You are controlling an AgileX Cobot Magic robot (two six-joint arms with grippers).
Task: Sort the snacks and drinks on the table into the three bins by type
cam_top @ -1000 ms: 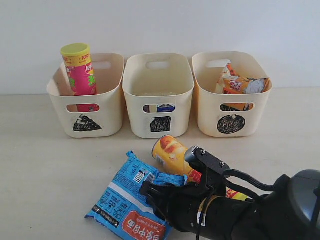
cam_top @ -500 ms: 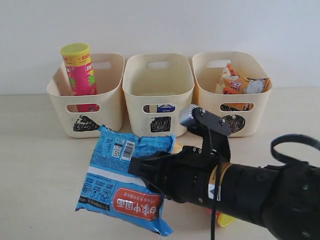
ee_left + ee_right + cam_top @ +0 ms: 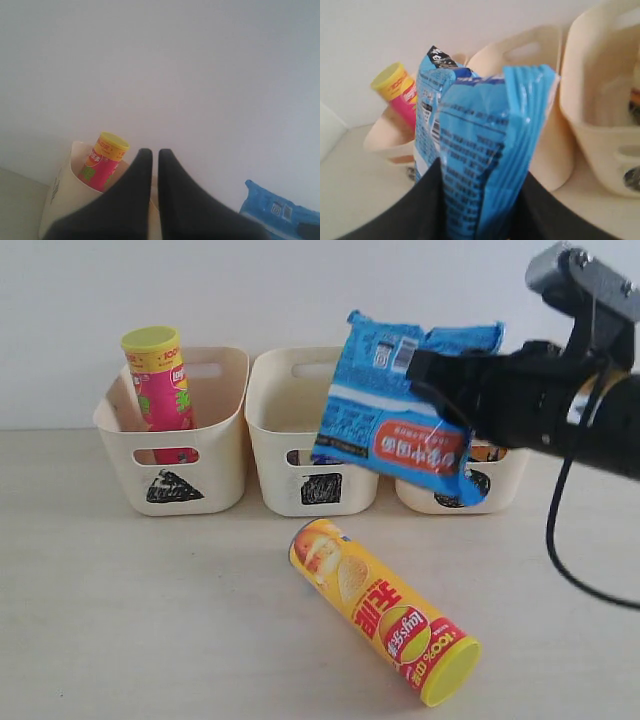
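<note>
Exterior view: the right gripper (image 3: 440, 375) clamps the blue bag (image 3: 390, 415) high before the middle bin (image 3: 290, 410) and right bin (image 3: 510, 480), seemingly to clear their rims. The left gripper (image 3: 151, 162) hangs closed, empty. The yellow-red tube (image 3: 385, 612) lies on the near table (image 3: 120, 620).

A bright blue bag (image 3: 395, 405) with a white band, a red-orange oval label and a black-and-white barcode sits in the black right gripper (image 3: 432, 380). On the pale beige, faintly wood-grained table (image 3: 120, 620) is a yellow tube (image 3: 370, 600) printed with golden crisps and a red band, with a yellow-green lid (image 3: 450, 672). Far left is a pink tube (image 3: 165, 390) with a yellow-green cap (image 3: 150, 338). The cream left bin (image 3: 225, 440) bears a black scribbled triangle (image 3: 173, 487), the cream middle bin (image 3: 275, 440) a black square (image 3: 320, 489), and the cream right bin (image 3: 415, 498) a black circle (image 3: 483, 483).
</note>
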